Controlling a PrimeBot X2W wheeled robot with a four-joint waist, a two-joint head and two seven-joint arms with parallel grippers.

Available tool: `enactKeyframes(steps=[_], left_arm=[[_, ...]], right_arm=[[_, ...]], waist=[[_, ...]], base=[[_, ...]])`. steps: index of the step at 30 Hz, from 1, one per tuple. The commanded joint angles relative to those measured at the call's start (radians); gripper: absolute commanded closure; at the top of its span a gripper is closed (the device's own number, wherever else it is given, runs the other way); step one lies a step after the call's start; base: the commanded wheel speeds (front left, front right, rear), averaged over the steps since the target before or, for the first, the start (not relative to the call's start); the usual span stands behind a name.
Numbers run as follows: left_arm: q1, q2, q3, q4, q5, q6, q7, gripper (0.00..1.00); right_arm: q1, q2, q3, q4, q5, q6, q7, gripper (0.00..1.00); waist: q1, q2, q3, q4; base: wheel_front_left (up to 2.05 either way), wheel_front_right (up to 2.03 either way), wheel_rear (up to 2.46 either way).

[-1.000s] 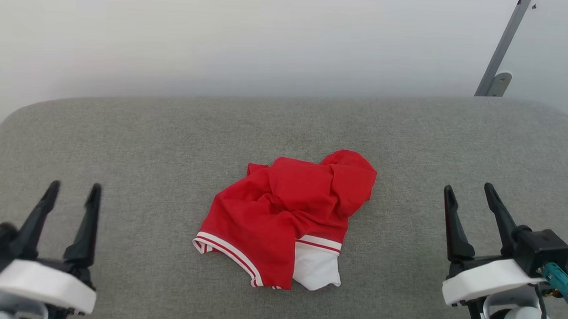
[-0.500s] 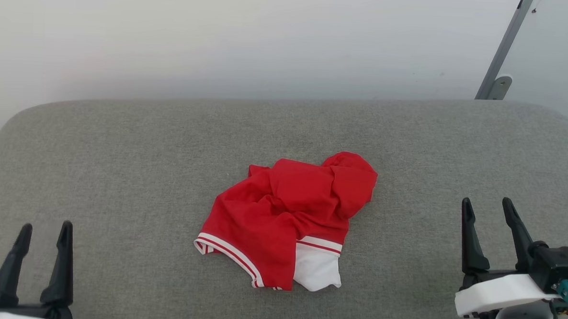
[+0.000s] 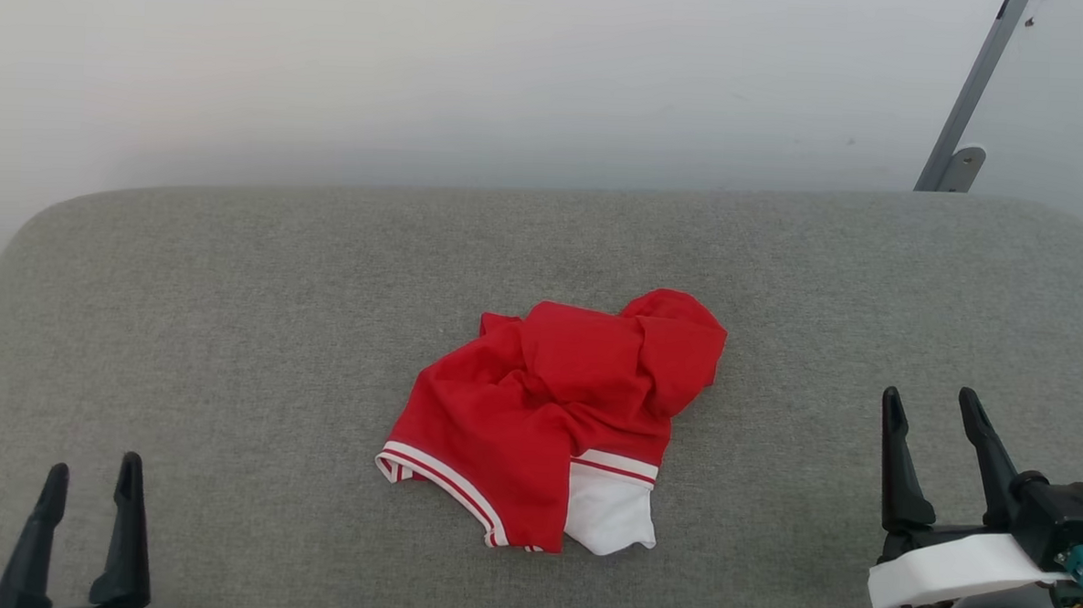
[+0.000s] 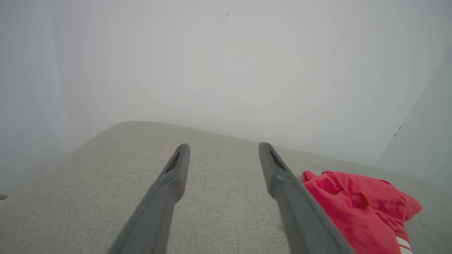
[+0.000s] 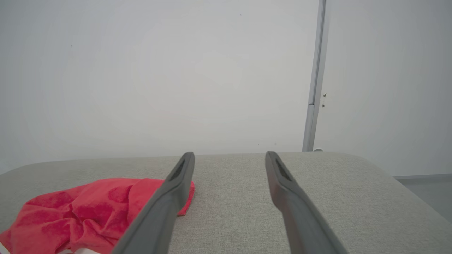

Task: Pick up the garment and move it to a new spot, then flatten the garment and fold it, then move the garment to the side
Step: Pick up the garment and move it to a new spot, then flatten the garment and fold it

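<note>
Head view shows the garment (image 3: 546,414) lying crumpled near the middle of the grey padded surface (image 3: 230,309), with its white striped ends on the near side. The left gripper (image 3: 94,464) at near left and the right gripper (image 3: 929,394) at near right both stand wide open, holding nothing, well apart from it.

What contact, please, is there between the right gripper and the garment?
Apart. The head view shows bare grey cushion between the right gripper and the garment.

My left hand (image 4: 223,148) is spread and empty over the grey surface (image 4: 88,197). The crumpled red garment (image 4: 356,208) lies at four o'clock, partly behind one finger.
</note>
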Motion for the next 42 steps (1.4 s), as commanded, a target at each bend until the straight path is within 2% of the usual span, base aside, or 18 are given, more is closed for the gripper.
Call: enactKeyframes(steps=[1,4,10,21,29,33,36,42], left_arm=[[0.000,-0.008,0.005,0.002,0.014,-0.003,-0.005,0.00],[-0.002,-0.028,0.004,0.005,0.018,-0.008,-0.005,0.00],[0.005,-0.013,-0.035,0.003,0.022,-0.008,-0.005,0.00],[0.000,-0.010,-0.042,0.008,0.041,-0.008,-0.005,0.00],[-0.013,-0.006,-0.052,0.009,0.042,-0.008,-0.005,0.00],[-0.012,-0.004,-0.054,0.002,0.034,-0.008,-0.005,0.00],[-0.013,0.004,-0.064,0.004,0.026,-0.008,-0.005,0.00],[-0.031,0.012,-0.080,0.013,0.024,-0.008,-0.005,0.00]], right_arm=[[0.006,0.000,0.001,-0.004,0.005,-0.001,-0.004,0.00],[0.004,0.000,0.004,-0.005,0.004,-0.001,-0.004,0.00],[0.011,0.000,0.010,-0.004,0.005,-0.001,-0.005,0.00],[0.024,0.000,0.027,-0.001,0.012,-0.001,-0.006,0.00],[0.028,0.001,0.110,0.010,0.015,-0.001,0.047,0.00],[0.014,-0.012,0.204,0.025,0.026,-0.001,0.119,0.00],[-0.013,-0.051,0.301,0.057,0.062,-0.001,0.224,0.00],[-0.071,-0.113,0.409,0.114,0.099,-0.001,0.417,0.00]], waist=[[0.0000,0.0000,0.000,0.001],[0.0000,0.0000,0.001,0.001],[0.0000,0.0000,-0.001,0.003],[0.0000,0.0000,-0.006,0.001],[0.0000,0.0000,-0.009,0.016],[0.0000,0.0000,-0.005,0.043],[0.0000,0.0000,0.003,0.084],[0.0000,0.0000,0.030,0.156]], base=[[0.00,0.00,0.00],[0.00,0.00,0.00],[0.00,0.00,0.00],[0.00,0.00,0.00],[0.00,0.00,0.00],[0.00,0.00,0.00],[0.00,0.00,0.00],[0.00,0.00,0.00]])
